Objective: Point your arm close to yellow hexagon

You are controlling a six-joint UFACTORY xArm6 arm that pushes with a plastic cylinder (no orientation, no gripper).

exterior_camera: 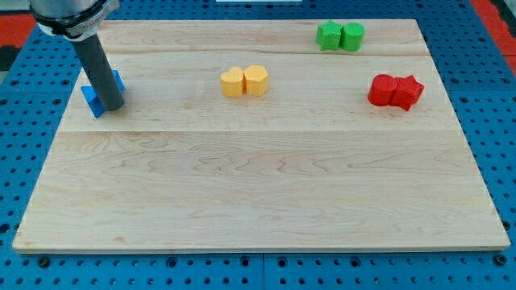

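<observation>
The yellow hexagon (256, 80) sits on the wooden board (258, 185) in the upper middle, touching a yellow heart-shaped block (232, 82) on its left. My tip (113, 107) is at the view's left, resting against blue blocks (95, 98) that the rod partly hides. The tip is far to the left of the yellow hexagon, slightly lower in the view.
Two green blocks (339, 35) touch each other at the view's top right. Two red blocks (396, 91) touch each other at the right. A blue pegboard (500, 121) surrounds the board.
</observation>
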